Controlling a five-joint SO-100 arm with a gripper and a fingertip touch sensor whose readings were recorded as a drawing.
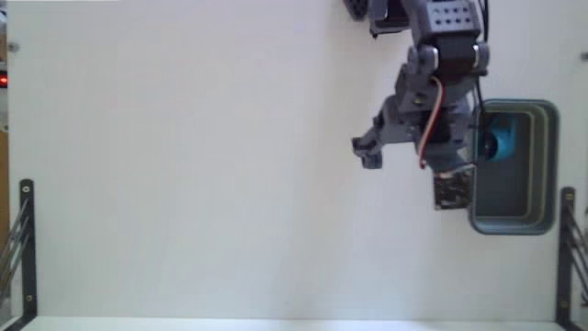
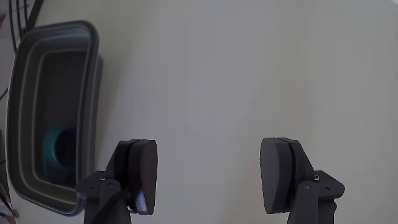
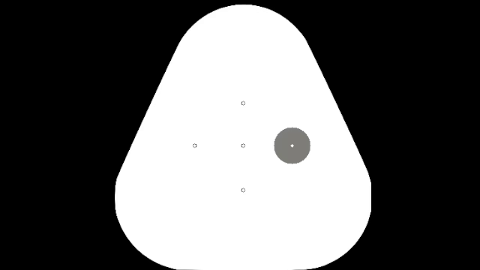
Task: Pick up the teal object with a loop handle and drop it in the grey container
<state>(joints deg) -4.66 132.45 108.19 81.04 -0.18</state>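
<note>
Spreading across nearly the whole fixed view is a plain white table [image 1: 184, 165], seen from above, with thin black metal brackets [image 1: 26, 248] at its lower left and lower right edges. The robot arm [image 1: 436, 83], built of dark grey parts with a red wire along it, reaches down from the top edge on the right side of that view and partly overlaps the left rim of the grey container [image 1: 547, 165]. This bin is rectangular with rounded corners and a thick rim, and it stands near the right edge of the table; in the wrist view it sits at the far left [image 2: 37, 43].

The gripper [image 2: 214, 177] fills the bottom of the wrist view, its two dark fingers [image 2: 142, 174] standing wide apart with only bare table between them, so the jaws are released and hold nothing. The gripper is over the table just beside the bin.

The teal object with a loop handle [image 1: 503, 140] lies inside the grey container, against its darker floor. In the wrist view it shows as a small teal ring [image 2: 59, 148] low inside the bin.
</note>
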